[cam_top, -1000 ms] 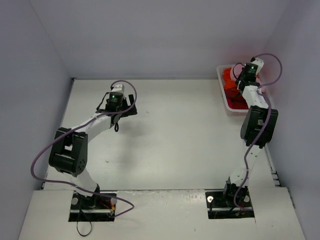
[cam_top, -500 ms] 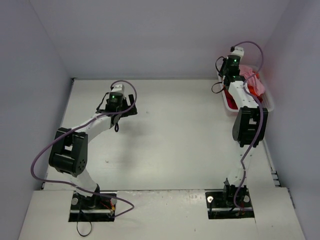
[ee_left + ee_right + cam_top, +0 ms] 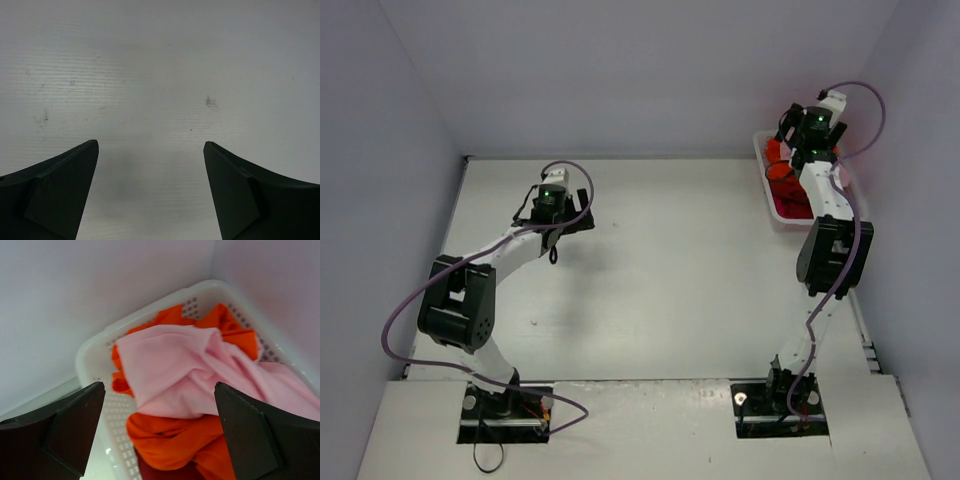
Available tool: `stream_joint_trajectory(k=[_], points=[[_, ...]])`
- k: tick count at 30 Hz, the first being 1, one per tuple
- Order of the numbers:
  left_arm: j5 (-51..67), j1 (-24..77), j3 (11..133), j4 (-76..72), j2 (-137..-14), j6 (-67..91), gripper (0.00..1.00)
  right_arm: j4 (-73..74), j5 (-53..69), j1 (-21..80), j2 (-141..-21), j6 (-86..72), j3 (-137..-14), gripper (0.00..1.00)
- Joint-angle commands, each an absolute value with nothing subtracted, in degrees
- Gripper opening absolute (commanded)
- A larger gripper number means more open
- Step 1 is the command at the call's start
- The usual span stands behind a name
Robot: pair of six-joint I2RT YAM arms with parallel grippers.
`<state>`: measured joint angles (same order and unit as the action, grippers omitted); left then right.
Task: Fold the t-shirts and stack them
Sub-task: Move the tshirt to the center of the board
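The t-shirts [image 3: 782, 195] sit bundled in a white mesh basket [image 3: 95, 357] at the upper right of the top view, in the far right corner of the tabletop [image 3: 670, 260]. In the right wrist view the light pink t-shirt [image 3: 180, 370] lies crumpled on top, across the middle of the frame. The orange-red t-shirts [image 3: 170, 445] show beneath it at the lower centre and along the basket's far wall at the top. None of them is folded.

The right pincer [image 3: 160, 385] hangs above the basket, released. Its two dark fingers [image 3: 65, 430] stand wide apart at the lower corners of the frame, and no cloth is caught between them.

The left pincer [image 3: 150, 145] is left of centre in the top view, well apart from the basket. It is also released, its fingers spread over bare, lightly scuffed tabletop and grasping nothing.
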<state>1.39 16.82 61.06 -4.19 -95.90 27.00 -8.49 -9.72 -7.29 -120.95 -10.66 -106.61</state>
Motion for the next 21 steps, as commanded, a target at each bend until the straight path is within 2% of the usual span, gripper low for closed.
stream_joint_trajectory(k=[1,8,21], points=[[0.53,16.87,62.84,-7.73,-95.27,26.54,0.83,-11.51,-12.56,-7.56,-116.81,-12.22,-107.75,0.89],[0.62,16.87,62.93,-8.17,-95.71,26.46,0.83,-18.88,-13.1,-9.14,-116.8,-11.08,-100.73,0.84],[0.79,16.87,63.46,-8.96,-97.65,26.54,0.83,-22.41,-10.11,-11.95,-121.02,-11.43,-99.23,0.82]])
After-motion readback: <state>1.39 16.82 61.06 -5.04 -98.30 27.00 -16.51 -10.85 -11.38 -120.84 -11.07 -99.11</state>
